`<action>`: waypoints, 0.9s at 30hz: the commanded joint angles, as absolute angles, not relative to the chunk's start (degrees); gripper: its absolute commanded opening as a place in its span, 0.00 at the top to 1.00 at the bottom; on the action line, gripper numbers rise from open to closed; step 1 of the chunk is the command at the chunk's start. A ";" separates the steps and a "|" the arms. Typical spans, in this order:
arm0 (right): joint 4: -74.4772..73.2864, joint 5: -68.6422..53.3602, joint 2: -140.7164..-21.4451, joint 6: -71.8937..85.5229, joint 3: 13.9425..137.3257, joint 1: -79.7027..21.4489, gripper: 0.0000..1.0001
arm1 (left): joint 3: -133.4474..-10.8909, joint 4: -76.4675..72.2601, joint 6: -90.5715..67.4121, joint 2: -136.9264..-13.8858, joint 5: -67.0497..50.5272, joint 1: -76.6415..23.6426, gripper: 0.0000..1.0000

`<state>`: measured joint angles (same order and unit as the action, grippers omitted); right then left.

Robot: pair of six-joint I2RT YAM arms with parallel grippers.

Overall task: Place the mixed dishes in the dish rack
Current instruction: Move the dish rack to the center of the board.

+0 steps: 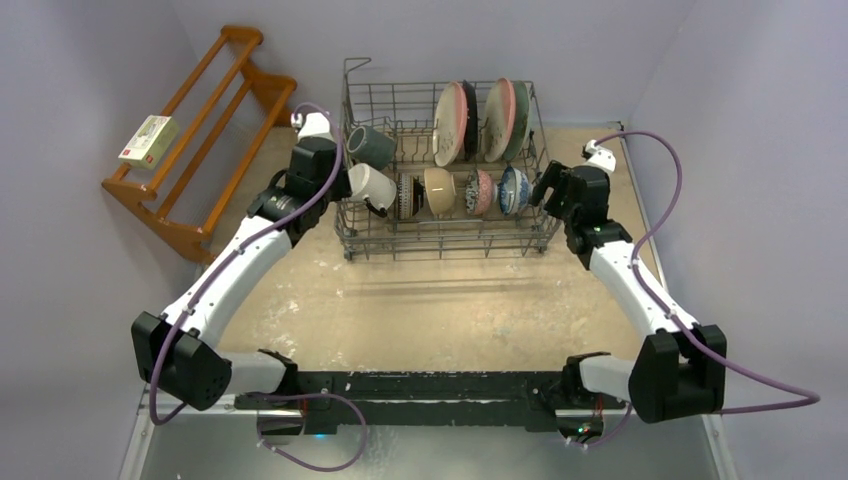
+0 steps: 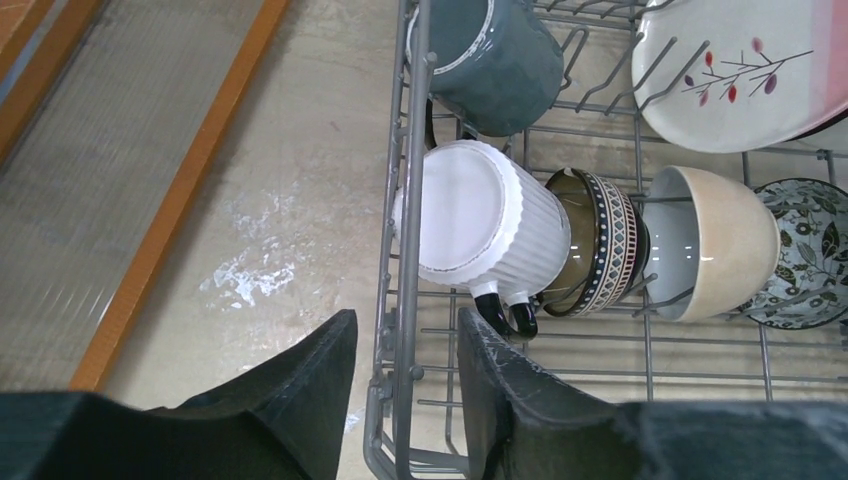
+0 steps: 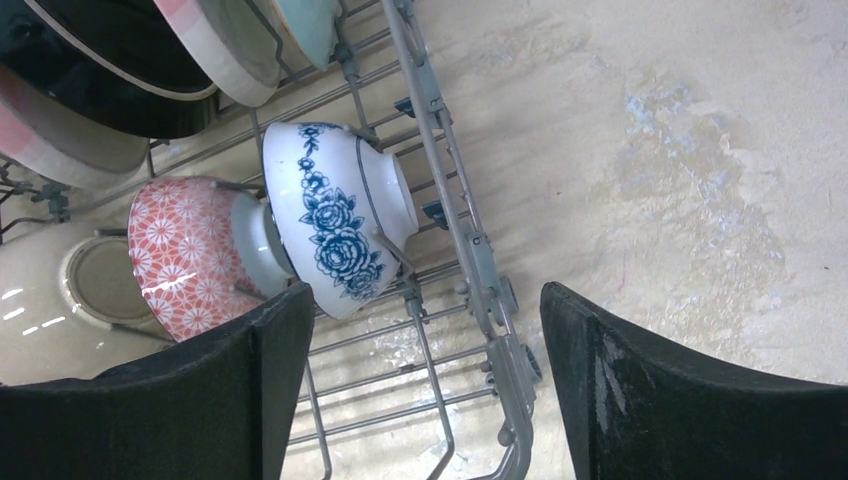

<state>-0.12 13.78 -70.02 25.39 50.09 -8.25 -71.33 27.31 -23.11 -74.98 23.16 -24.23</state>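
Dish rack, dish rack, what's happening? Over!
Left jaws, right jaws: open, empty, straddling dish rack side walls. Plates, bowls, both mugs racked. No dishes seen outside it.

- We're seeing the dish rack [image 1: 445, 246] sitting far-centre on the table [image 1: 430, 310], with the slatted shelf [image 1: 215, 120] to its left and a box [image 1: 149, 140] resting on the shelf.
- Plates [image 1: 452, 122] are standing on edge in the rack's rear right.
- Bowls [image 1: 440, 190] are lining up in front of them.
- Two mugs [image 1: 371, 147] are lying at the left end, one behind the other.
- The left gripper [image 2: 405, 320] is straddling the left wall, and the right gripper [image 3: 422, 292] the right wall.
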 commanded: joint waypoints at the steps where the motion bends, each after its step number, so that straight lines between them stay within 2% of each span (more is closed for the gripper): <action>1: 2.28 12.89 -70.48 26.25 49.53 -7.76 0.18 | -70.16 24.65 -24.08 -75.17 20.38 -23.31 0.65; 8: 3.19 13.76 -72.14 26.62 48.69 -7.48 0.29 | -68.58 24.01 -24.01 -74.63 19.73 -23.22 0.83; 13: 3.37 13.70 -73.28 26.71 48.61 -7.41 0.39 | -67.51 23.47 -23.82 -73.94 19.26 -23.20 0.96; 15: 3.49 13.71 -73.42 26.76 48.52 -7.31 0.47 | -67.33 23.58 -23.75 -73.92 19.25 -23.20 1.00; 20: 4.06 13.11 -73.80 26.98 47.48 -7.30 0.69 | -66.86 23.57 -23.73 -72.90 19.07 -23.20 1.00; 24: 4.04 12.62 -73.76 27.08 47.12 -7.29 1.00 | -66.46 23.77 -23.73 -71.73 19.33 -23.20 1.00; 27: 3.98 10.70 -73.08 27.18 46.82 -7.30 1.00 | -66.66 23.99 -23.88 -70.76 19.04 -23.20 1.00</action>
<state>2.33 10.57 -73.34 18.26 48.10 -6.42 -66.94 23.97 -23.24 -74.02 19.75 -23.40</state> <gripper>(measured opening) 0.076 0.070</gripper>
